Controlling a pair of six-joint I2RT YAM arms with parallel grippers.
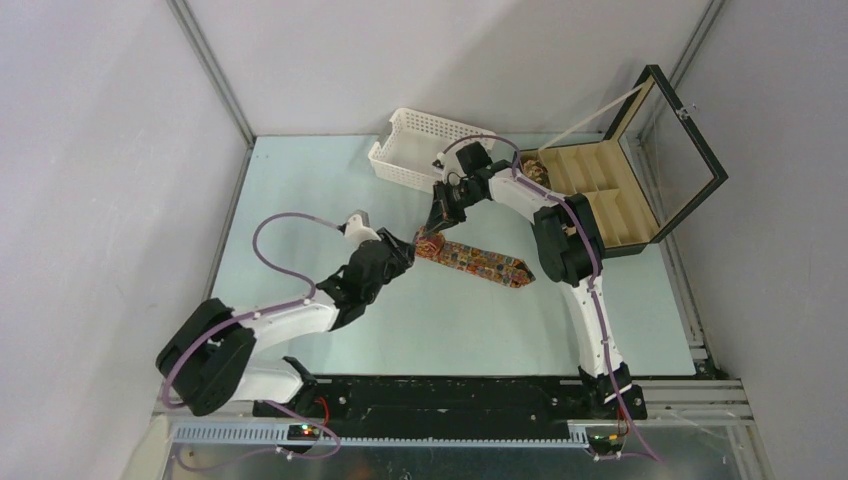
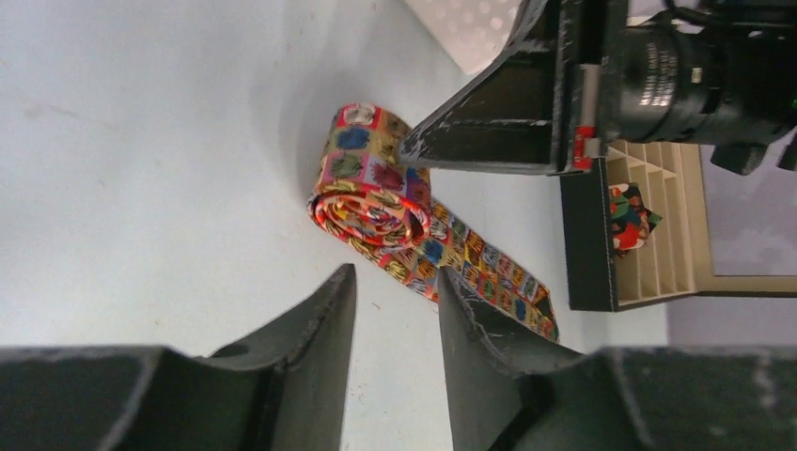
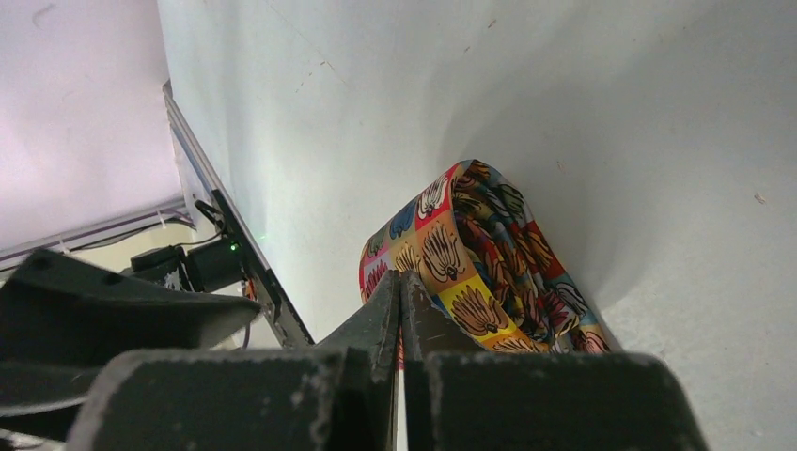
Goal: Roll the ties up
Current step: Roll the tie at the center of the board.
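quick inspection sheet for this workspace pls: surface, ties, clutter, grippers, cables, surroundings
surface: pale green tabletop, a few faint marks
job's things: multicoloured patterned necktie with one end rolled into a coil, the rest flat; second patterned tie sits in a box compartment
clutter: white perforated plastic basket at the far edge; black compartmented box, glass lid raised, far right
grippers: left gripper open, short of the coil, holding nothing; right gripper shut, tips against the coil
cables: purple cables looped along both arms, off the tie
surroundings: plain grey walls with metal frame posts; black panel, ribbed rail and small wired electronics along the near edge
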